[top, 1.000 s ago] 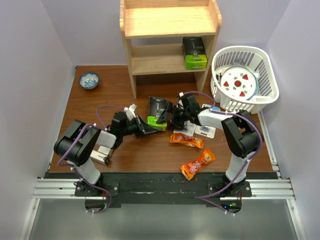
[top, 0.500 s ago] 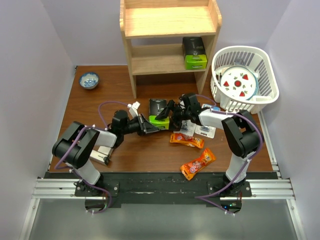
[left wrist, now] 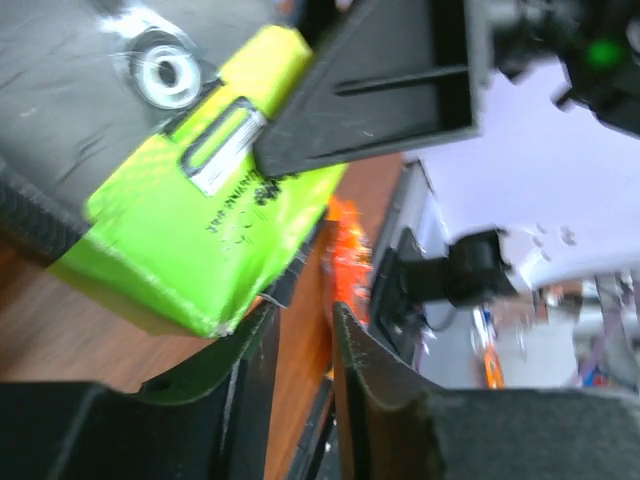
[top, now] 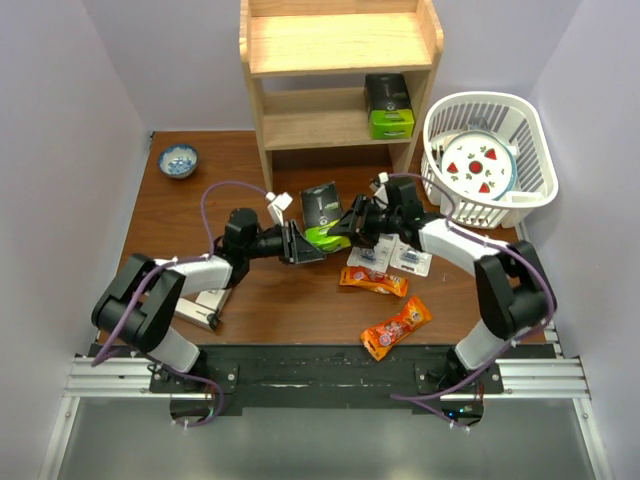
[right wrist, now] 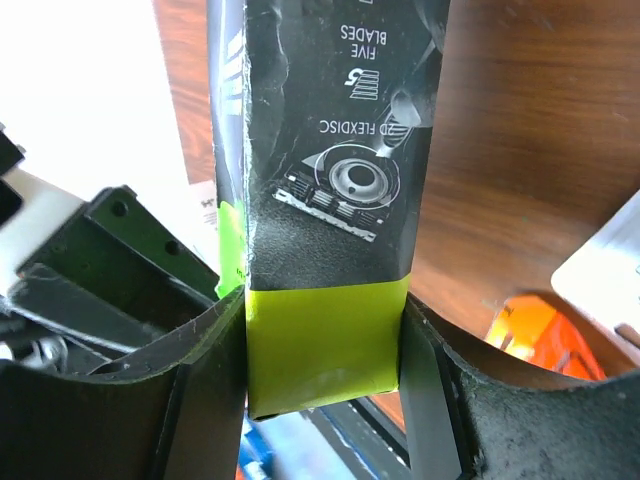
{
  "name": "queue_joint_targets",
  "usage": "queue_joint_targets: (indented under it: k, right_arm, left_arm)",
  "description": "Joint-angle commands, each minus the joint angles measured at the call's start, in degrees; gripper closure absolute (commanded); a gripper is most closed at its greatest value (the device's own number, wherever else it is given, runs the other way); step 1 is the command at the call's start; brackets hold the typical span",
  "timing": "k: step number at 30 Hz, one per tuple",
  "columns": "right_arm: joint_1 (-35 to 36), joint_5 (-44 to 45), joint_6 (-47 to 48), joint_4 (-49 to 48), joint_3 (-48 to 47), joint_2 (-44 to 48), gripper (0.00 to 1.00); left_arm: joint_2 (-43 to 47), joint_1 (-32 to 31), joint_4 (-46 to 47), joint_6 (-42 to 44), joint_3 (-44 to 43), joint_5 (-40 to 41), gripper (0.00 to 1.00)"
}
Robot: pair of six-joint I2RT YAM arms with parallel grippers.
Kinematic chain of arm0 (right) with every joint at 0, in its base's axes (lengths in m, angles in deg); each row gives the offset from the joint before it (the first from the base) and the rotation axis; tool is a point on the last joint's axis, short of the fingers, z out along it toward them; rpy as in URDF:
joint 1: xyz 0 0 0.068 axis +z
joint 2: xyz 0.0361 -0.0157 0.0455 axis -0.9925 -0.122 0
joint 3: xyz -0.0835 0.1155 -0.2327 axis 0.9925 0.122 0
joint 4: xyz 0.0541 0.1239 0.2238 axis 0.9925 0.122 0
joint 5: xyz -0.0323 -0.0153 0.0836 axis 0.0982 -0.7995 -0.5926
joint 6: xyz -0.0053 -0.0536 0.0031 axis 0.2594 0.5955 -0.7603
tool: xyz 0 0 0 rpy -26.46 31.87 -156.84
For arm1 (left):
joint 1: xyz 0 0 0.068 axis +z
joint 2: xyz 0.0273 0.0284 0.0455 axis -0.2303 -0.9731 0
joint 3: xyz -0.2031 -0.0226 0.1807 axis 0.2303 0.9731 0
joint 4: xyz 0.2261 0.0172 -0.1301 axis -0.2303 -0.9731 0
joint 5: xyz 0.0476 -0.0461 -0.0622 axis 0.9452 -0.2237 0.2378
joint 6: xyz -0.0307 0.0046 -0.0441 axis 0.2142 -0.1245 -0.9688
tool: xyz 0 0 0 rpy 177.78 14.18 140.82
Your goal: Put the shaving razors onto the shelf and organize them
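A black razor box with a lime-green end [top: 322, 213] hangs tilted above the table in front of the shelf [top: 340, 45]. My right gripper [right wrist: 322, 345] is shut on its green end, one finger [right wrist: 212, 370] on each side. In the overhead view that right gripper [top: 345, 228] comes in from the right. My left gripper [top: 300, 245] sits just left of and below the box. Its jaws [left wrist: 302, 322] stand slightly open with nothing between them, and the green end [left wrist: 190, 240] is beside one finger. A second black razor box [top: 389, 105] stands on the lower shelf board. Two blister cards [top: 390, 258] lie on the table.
Two orange snack packets [top: 373, 280] [top: 396, 327] lie near the front of the table. A white slatted basket [top: 490, 160] holding a plate stands at the right, close to the shelf. A small bowl [top: 179, 160] sits at the back left. A pale long box [top: 203, 312] lies under my left arm.
My right gripper has closed on the box's green end. My left gripper has begun to open. Both arms and the box have shifted up toward the shelf.
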Motion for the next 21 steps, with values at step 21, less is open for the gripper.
queue_joint_targets:
  k: [21]
  right_arm:
    - [-8.34,-3.14,0.84,-5.26,-19.94,4.37,0.69]
  left_arm:
    - [15.03,1.15,-42.14,54.64,-30.24,-7.41,0.62]
